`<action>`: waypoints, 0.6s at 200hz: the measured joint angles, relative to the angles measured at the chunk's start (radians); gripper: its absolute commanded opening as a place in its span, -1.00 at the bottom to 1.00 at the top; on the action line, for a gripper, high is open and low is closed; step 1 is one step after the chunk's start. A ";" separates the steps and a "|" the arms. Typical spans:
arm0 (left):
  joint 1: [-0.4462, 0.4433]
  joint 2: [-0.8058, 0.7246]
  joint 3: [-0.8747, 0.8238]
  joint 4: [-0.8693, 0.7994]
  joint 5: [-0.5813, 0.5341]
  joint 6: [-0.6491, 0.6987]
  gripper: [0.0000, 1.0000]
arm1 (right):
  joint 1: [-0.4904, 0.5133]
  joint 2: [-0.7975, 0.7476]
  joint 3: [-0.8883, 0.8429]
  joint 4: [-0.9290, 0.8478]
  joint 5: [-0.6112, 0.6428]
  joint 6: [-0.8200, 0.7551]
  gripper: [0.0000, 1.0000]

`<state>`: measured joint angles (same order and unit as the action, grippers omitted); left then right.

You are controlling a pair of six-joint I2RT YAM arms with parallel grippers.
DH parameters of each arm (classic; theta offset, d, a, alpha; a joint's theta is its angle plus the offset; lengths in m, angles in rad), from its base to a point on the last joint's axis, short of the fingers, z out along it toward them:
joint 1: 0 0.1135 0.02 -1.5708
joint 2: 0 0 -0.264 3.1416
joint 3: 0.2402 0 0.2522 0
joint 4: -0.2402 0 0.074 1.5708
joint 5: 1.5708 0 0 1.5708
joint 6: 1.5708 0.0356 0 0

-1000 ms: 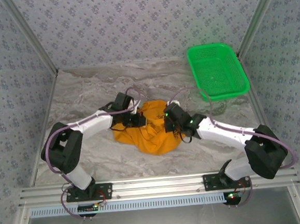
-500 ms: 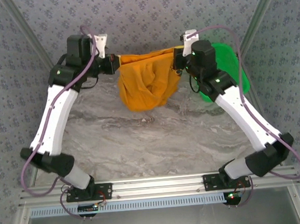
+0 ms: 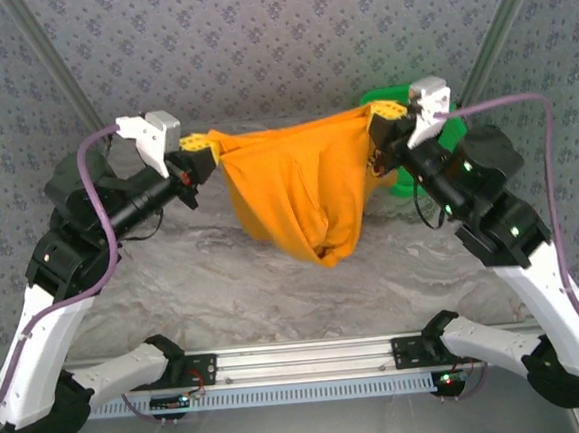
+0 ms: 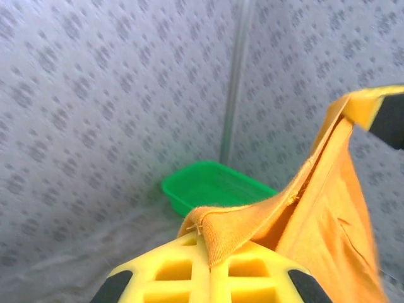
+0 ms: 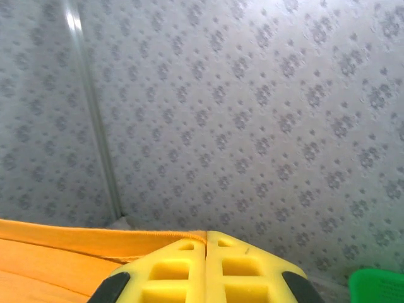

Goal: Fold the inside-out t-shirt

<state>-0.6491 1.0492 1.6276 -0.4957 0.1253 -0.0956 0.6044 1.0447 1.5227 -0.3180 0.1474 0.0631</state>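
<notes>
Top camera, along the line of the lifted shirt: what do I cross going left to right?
left gripper, shut on one top corner → t-shirt, hanging spread between the arms → right gripper, shut on the other top corner

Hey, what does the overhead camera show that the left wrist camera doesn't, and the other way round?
Overhead: the table and the whole t-shirt hanging stretched between the left gripper and right gripper. Left wrist: a close-up of the shirt's stitched edge pinched between its shut yellow fingers. Shared: the orange shirt, the green basket, the patterned walls.
</notes>
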 measured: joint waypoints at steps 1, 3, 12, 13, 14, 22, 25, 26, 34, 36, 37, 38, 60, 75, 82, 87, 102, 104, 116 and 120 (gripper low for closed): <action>0.000 0.002 0.001 0.003 -0.003 0.002 -1.00 | -0.004 0.005 0.003 0.000 -0.001 0.001 -1.00; 0.000 0.006 0.005 0.008 -0.012 0.005 -1.00 | -0.015 0.019 0.012 0.000 -0.002 0.004 -1.00; 0.005 0.038 0.016 0.031 -0.055 0.027 -1.00 | -0.056 0.083 0.044 0.008 -0.013 0.021 -1.00; 0.006 0.042 0.016 0.033 -0.057 0.029 -1.00 | -0.064 0.094 0.049 0.008 -0.015 0.025 -1.00; 0.008 0.048 0.018 0.037 -0.062 0.032 -1.00 | -0.067 0.100 0.052 0.009 -0.017 0.027 -1.00; 0.021 0.085 0.029 0.045 -0.089 0.048 -1.00 | -0.100 0.164 0.080 0.013 -0.026 0.043 -1.00; 0.029 0.103 0.037 0.047 -0.102 0.055 -1.00 | -0.112 0.193 0.091 0.016 -0.028 0.049 -1.00; 0.031 0.108 0.039 0.047 -0.104 0.055 -1.00 | -0.114 0.200 0.093 0.016 -0.029 0.051 -1.00; 0.056 0.158 0.068 0.043 -0.124 0.068 -1.00 | -0.141 0.274 0.118 0.018 -0.037 0.064 -1.00; 0.063 0.175 0.079 0.042 -0.127 0.071 -1.00 | -0.147 0.290 0.125 0.017 -0.038 0.067 -1.00; 0.068 0.186 0.086 0.042 -0.132 0.072 -1.00 | -0.149 0.296 0.127 0.018 -0.039 0.069 -1.00; 0.071 0.192 0.089 0.042 -0.134 0.074 -1.00 | -0.151 0.302 0.129 0.018 -0.039 0.069 -1.00; 0.151 0.394 0.203 0.006 -0.186 0.084 -1.00 | -0.195 0.490 0.216 0.035 -0.078 0.066 -1.00; 0.198 0.506 0.277 -0.038 -0.210 0.076 -1.00 | -0.203 0.615 0.312 0.039 -0.096 0.043 -1.00; 0.216 0.554 0.316 -0.061 -0.218 0.077 -1.00 | -0.203 0.667 0.361 0.040 -0.098 0.032 -1.00; 0.225 0.582 0.341 -0.070 -0.223 0.077 -1.00 | -0.203 0.701 0.394 0.045 -0.096 0.027 -1.00; 0.247 0.652 0.426 -0.095 -0.231 0.094 -1.00 | -0.202 0.809 0.537 0.027 -0.080 0.014 -1.00; 0.249 0.660 0.438 -0.095 -0.231 0.097 -1.00 | -0.203 0.824 0.563 0.025 -0.074 0.014 -1.00; 0.256 0.694 0.509 -0.107 -0.227 0.115 -1.00 | -0.208 0.914 0.721 -0.015 -0.058 0.008 -1.00; 0.256 0.704 0.539 -0.112 -0.225 0.119 -1.00 | -0.211 0.946 0.780 -0.025 -0.057 0.008 -1.00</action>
<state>-0.3931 1.7535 2.1670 -0.6075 -0.0998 0.0238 0.3931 1.9903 2.3032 -0.3431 0.0902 0.0711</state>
